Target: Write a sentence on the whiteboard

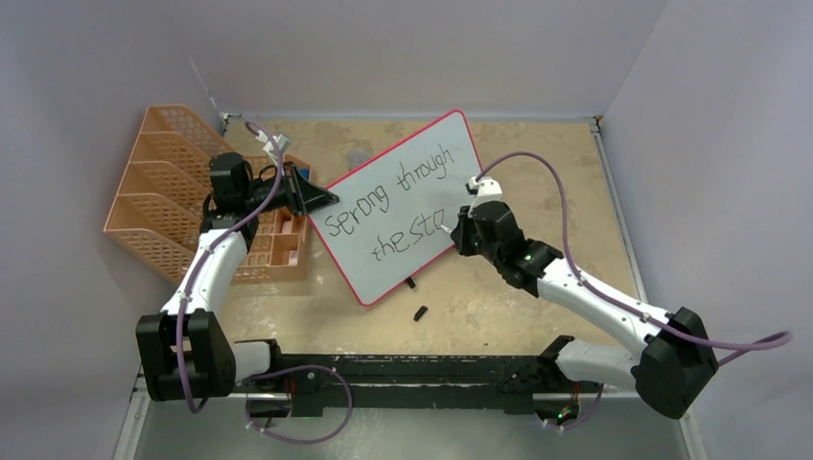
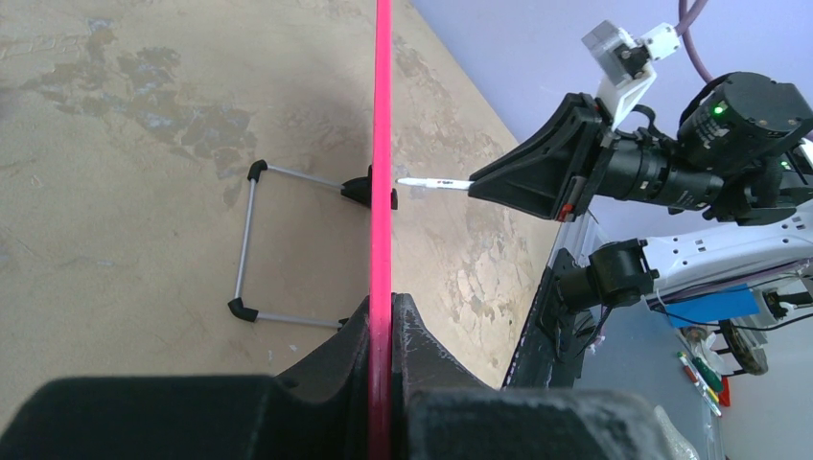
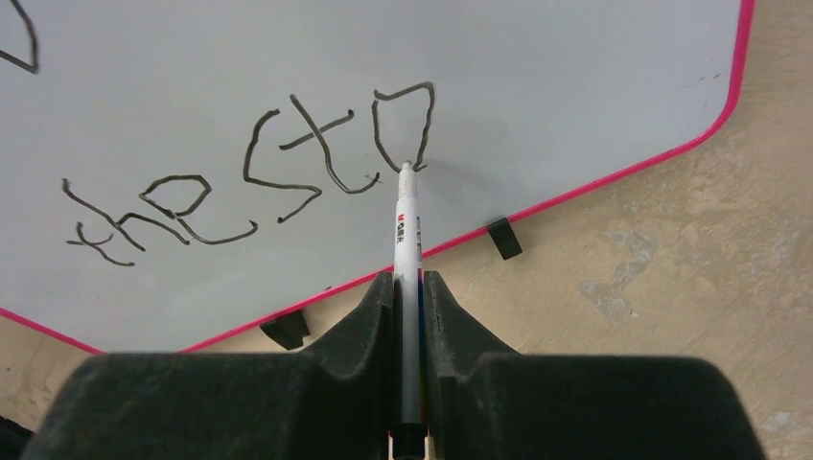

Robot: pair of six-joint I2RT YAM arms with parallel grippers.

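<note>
Black marker strokes of the sentence (image 1: 383,216) are reading "Serong through / the sto" across the whiteboard (image 3: 575,77), which is standing mid-table (image 1: 518,297). Beside it, the right gripper (image 3: 409,287) is clamping a white marker (image 3: 407,220), its tip touching the "o", and the left gripper (image 2: 383,321) is pinching the board's red edge.

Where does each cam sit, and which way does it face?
Top external: above and behind the bases, looking down at the tan table; left arm and right arm show.
Left wrist: sights along the edge of the pale red-framed whiteboard; left fingers clamp its frame.
Right wrist: looks down the white marker pen at the black handwritten sentence; right fingers shut on the pen.
Both wrist views share pen and frame.
</note>
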